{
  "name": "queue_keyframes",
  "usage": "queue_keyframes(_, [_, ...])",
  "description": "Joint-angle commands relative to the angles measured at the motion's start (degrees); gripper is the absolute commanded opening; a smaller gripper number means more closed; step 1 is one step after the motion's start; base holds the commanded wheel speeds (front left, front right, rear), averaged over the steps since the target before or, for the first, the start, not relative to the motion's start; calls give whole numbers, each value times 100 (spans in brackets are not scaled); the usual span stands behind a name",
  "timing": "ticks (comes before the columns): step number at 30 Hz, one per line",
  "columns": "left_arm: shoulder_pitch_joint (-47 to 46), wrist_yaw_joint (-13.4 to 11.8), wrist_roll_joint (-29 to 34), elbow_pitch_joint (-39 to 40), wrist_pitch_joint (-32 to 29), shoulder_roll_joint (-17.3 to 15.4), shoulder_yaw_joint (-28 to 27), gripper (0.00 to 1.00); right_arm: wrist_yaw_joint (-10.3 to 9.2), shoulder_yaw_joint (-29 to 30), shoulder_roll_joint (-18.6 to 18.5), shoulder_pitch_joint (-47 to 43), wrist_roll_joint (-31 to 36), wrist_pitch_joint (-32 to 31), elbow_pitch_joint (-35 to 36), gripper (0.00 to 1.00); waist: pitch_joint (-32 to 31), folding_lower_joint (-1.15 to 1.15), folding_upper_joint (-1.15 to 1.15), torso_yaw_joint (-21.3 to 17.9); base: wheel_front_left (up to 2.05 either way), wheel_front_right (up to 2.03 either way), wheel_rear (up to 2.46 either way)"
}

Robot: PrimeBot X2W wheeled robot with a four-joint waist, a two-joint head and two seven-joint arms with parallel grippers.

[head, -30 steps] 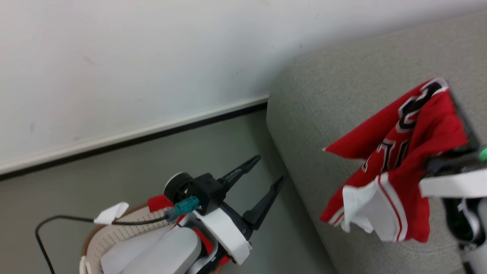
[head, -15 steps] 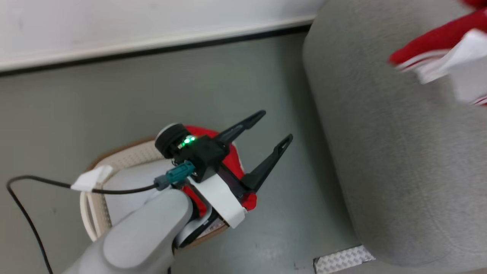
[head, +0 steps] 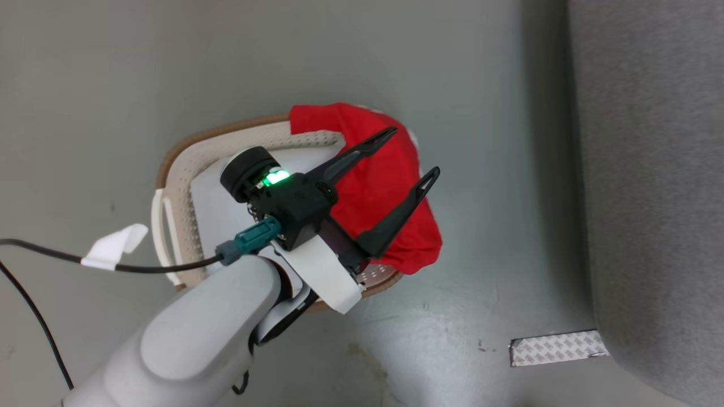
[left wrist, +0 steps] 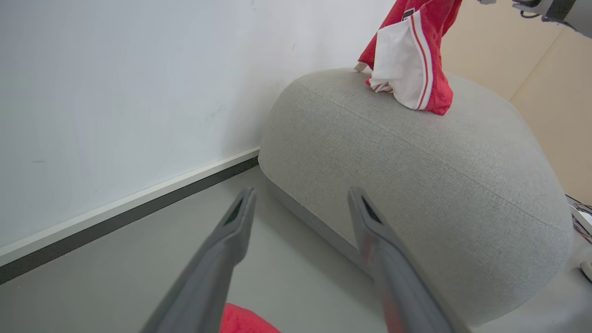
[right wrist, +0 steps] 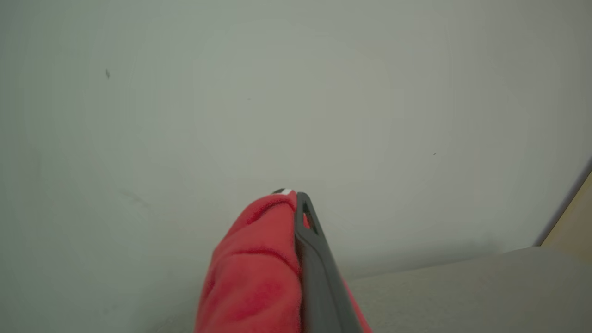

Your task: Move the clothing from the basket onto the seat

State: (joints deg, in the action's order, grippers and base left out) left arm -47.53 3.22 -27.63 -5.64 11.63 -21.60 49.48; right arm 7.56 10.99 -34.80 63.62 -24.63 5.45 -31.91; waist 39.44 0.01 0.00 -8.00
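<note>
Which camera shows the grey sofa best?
The left wrist view: the sofa shows its whole rounded end there. The head view catches a strip at the right; the right wrist view, a pale sliver at the bottom.

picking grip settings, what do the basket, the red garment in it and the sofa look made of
Basket: hard cream plastic seemingly, matte, rows of punched holes. Red garment: soft thin fabric, draping limply over the rim. Sofa: light grey woven upholstery, probably padded; grainy weave, rounded bulge.
</note>
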Motion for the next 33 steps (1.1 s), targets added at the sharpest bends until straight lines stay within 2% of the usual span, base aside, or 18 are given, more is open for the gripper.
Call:
queue_keyframes(1, [-42,-13,81,-20,26,-15,-9,100,-13,1,28,22,64,-71,-171,0,122,-1,0,119,0,0,0])
queue_keyframes(4, [-11,-7,60,-69,68,6,9,100,-13,-61,64,-40,290,-291,-568,0,112,-1,0,130,0,0,0])
queue_keyframes(7, [12,9,19,-135,96,14,16,100,-13,-367,12,-198,484,-713,-877,0,64,-1,0,156,0,0,0])
queue_keyframes(12, [52,7,-62,-247,147,50,2,100,-13,-859,-179,-391,433,-1499,-1257,0,-39,-1,0,199,0,0,0])
queue_keyframes(13, [59,6,-66,-262,159,58,1,100,-13,-963,-213,-406,380,-1665,-1304,14,-57,-1,0,203,0,0,0])
queue_keyframes(14, [64,6,-67,-282,171,61,1,100,-13,-1055,-249,-421,310,-1803,-1338,22,-79,-1,0,203,0,0,0])
queue_keyframes(16, [84,5,-92,-326,181,72,-4,100,-13,-1195,-313,-444,151,-1960,-1362,47,-131,-1,0,199,0,0,0])
queue_keyframes(18, [109,3,-117,-371,203,86,-7,100,-14,-1382,-338,-491,24,-2100,-1367,100,-211,-1,0,183,0,0,0])
queue_keyframes(26, [362,-18,-216,-651,269,146,-2,100,-14,-2354,-546,-781,-611,-3075,-1192,100,-848,-1,0,44,0,0,0])
queue_keyframes(33, [773,-59,-392,-892,326,216,-52,100,-14,-2982,-740,-1328,-1127,-3551,-717,100,-1681,-1,0,-153,0,0,0])
